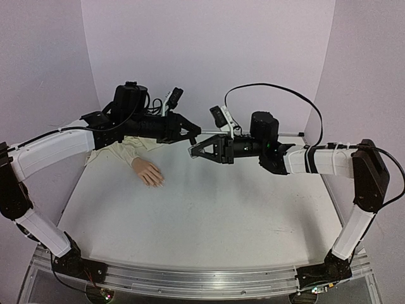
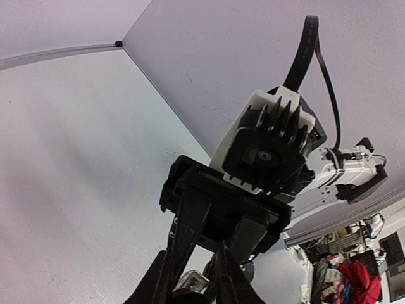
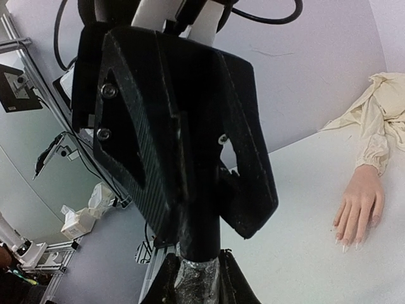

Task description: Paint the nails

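Top external view: both arms meet above the tabletop at upper centre. The right claw is clamped on a small clear-wrapped bottle. The left claw pinches the bottle's dark cap. The nails tip a mannequin hand lying left of centre, cream sleeve behind it.

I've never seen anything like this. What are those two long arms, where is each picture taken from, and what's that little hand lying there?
Two robot arms are bolted to a table. One picture looks down from above; the others come from cameras on each wrist. The left claw and right claw meet in mid-air. The right claw pinches a small object, which the left claw also closes around, probably the polish bottle and cap. On the table lies a mannequin hand in a cream sleeve, its nails waiting for paint.
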`<act>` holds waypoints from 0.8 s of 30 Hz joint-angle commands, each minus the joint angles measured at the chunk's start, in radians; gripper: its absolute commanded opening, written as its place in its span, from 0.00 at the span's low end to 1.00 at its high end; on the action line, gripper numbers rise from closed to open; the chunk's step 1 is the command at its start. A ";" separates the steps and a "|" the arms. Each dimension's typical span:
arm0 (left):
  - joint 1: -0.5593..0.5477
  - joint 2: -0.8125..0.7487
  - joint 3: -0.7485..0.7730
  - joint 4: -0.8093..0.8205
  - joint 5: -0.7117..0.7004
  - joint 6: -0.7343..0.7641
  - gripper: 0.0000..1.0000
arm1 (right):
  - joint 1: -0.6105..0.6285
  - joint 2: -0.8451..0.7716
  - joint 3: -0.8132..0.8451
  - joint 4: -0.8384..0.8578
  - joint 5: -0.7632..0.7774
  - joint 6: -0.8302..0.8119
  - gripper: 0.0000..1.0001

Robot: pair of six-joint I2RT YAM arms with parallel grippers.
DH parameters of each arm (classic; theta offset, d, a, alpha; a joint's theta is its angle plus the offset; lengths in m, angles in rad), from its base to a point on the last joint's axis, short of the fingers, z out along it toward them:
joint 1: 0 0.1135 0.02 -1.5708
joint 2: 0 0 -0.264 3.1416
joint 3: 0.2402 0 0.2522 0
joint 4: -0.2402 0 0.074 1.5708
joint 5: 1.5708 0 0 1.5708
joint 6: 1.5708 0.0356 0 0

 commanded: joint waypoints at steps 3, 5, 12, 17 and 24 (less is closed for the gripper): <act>-0.043 -0.021 0.042 -0.074 -0.144 0.079 0.07 | 0.001 -0.067 0.046 -0.014 0.115 -0.069 0.00; -0.044 -0.017 0.045 -0.079 -0.174 0.078 0.03 | 0.005 -0.081 0.034 -0.038 0.223 -0.100 0.00; -0.064 -0.013 0.049 -0.093 -0.373 0.032 0.00 | 0.297 -0.121 0.031 -0.142 1.540 -0.514 0.00; -0.069 -0.014 0.064 -0.093 -0.401 0.021 0.00 | 0.336 -0.066 0.052 -0.019 1.538 -0.606 0.00; -0.068 -0.047 0.044 -0.085 -0.290 0.039 0.30 | 0.292 -0.140 0.010 -0.114 1.077 -0.576 0.00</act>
